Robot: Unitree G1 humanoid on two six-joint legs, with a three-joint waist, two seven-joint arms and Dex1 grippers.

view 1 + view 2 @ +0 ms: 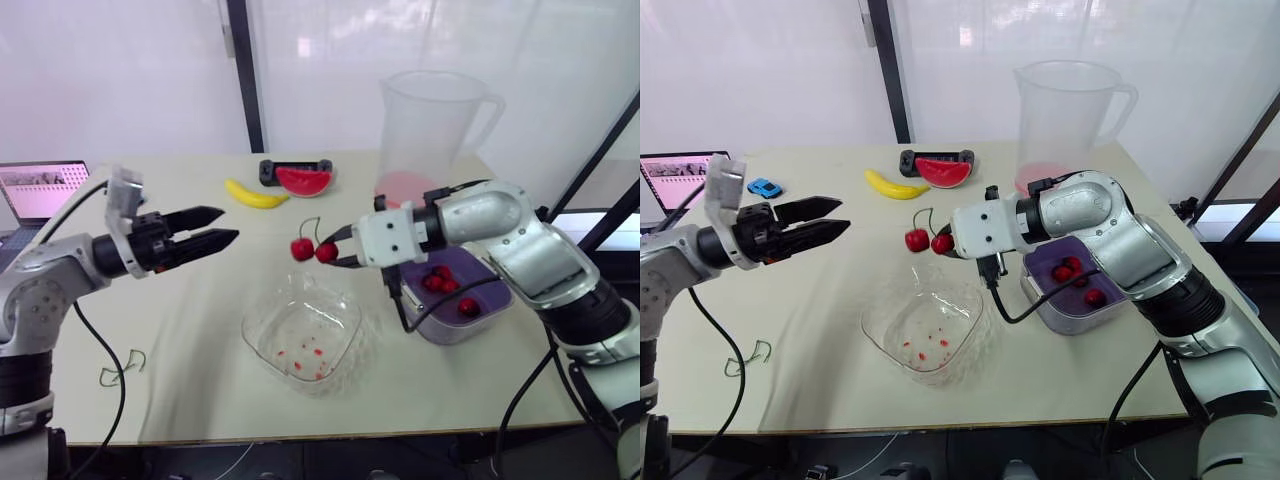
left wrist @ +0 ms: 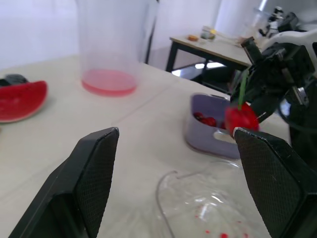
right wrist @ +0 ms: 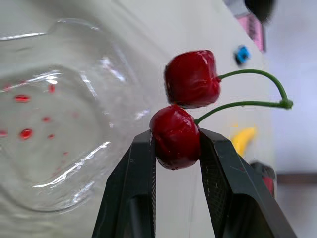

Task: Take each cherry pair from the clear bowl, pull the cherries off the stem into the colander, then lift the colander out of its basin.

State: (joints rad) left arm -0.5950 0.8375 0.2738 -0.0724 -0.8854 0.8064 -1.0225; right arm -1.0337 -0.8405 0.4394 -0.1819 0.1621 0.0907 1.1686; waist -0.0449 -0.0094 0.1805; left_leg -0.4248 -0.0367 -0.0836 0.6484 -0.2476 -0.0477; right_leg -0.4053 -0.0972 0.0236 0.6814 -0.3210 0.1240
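Red-speckled clear bowl point(image 1: 300, 325): on the table, below and between the two grippers; it holds no cherries, just red specks on its bottom.
Right gripper point(image 1: 337, 250): clenched on one cherry of the cherry pair point(image 1: 312, 249), which it holds in the air above the bowl.
Cherry pair: the second cherry hangs free just past the fingertips, on the side toward the left gripper; the two green stems arch up and meet.
Left gripper point(image 1: 228, 224): fingers spread and empty, pointing at the pair and well apart from it.
Colander point(image 1: 462, 268): purple, seated in its grey basin point(image 1: 450, 332) behind the right gripper, beside its forearm; a few loose cherries point(image 1: 436, 281) lie inside.
Beyond the grippers: banana point(image 1: 252, 195), watermelon slice point(image 1: 303, 181), clear jug point(image 1: 430, 130) with pink dregs.
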